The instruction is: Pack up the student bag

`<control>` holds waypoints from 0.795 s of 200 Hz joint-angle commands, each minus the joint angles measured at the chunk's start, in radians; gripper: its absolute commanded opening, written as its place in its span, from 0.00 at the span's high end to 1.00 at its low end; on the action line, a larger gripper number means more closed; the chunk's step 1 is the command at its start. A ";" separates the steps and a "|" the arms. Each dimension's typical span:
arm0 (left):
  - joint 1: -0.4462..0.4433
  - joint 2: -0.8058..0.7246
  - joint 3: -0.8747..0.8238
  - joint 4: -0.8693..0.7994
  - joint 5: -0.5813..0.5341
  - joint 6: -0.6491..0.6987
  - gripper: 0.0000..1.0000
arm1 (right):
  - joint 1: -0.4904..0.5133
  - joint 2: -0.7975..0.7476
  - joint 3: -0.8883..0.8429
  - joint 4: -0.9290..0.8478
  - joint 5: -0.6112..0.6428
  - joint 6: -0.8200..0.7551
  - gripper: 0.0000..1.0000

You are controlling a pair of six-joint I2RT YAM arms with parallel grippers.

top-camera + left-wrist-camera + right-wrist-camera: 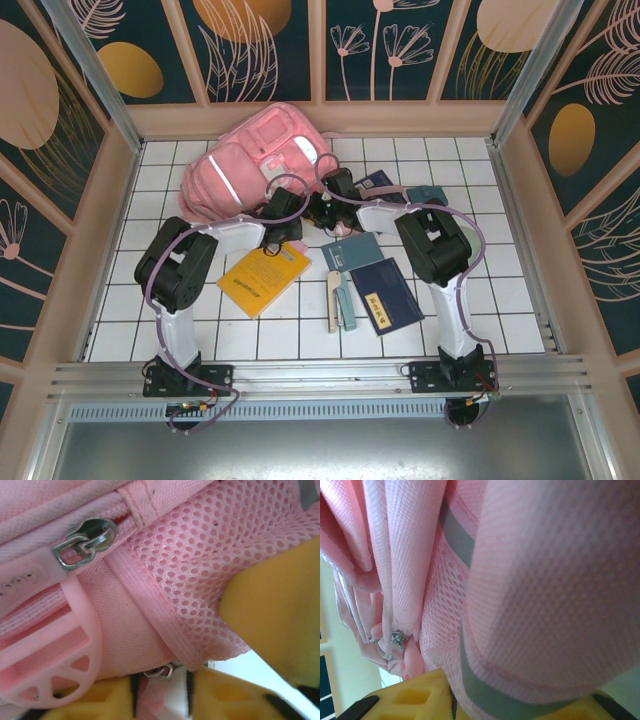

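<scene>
Pink fabric, student bag [250, 160]: lies on the far left-centre of the white tiled tabletop [500, 300], close to the back wall, pale strips showing on top.
Left arm [190, 265]: reaches from its near-edge base to the near side of the bag.
Left gripper [162, 697]: hard up against the bag. A strip of pink fabric and a small metal ring sit between the yellow fingers [100, 702]. Cannot tell whether they pinch the fabric or merely straddle it.
Left wrist detail: metal zipper pull [82, 542] at upper left on the zip line, pink plastic buckle [45, 655] below it, mesh panel [210, 555] to the right.
Right arm [435, 245]: bends in from the right toward the bag's near right end.
Right gripper [510, 707]: a fold of bag fabric runs down between its fingers [405, 697]. They stand apart, but grip or no grip cannot be told.
Right wrist detail: grey reflective strip [457, 537] along the fold, metal zip ring [397, 639] at lower left.
Yellow book [265, 278]: flat on the tabletop, near side of the bag, just right of the left arm.
Grey-blue booklet [352, 252]: flat, between the two arms.
Navy book [388, 295]: flat, just nearside of the booklet.
Narrow pale-and-dark item [340, 300]: just left of the navy book, not identifiable.
</scene>
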 commanded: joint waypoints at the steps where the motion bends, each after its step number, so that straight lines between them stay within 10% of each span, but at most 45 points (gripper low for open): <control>1: -0.006 0.031 0.024 -0.014 -0.039 -0.006 0.82 | -0.007 0.022 0.023 0.023 -0.010 0.012 0.65; 28: -0.005 0.014 0.021 -0.026 -0.065 -0.008 1.00 | -0.011 0.021 0.022 0.022 -0.007 0.011 0.68; 88: -0.005 -0.076 0.005 -0.072 -0.124 0.003 1.00 | -0.036 0.006 0.027 0.025 -0.003 0.011 1.00; 159: 0.038 -0.202 -0.047 -0.108 -0.129 0.023 1.00 | -0.042 -0.038 0.027 0.013 0.024 -0.013 1.00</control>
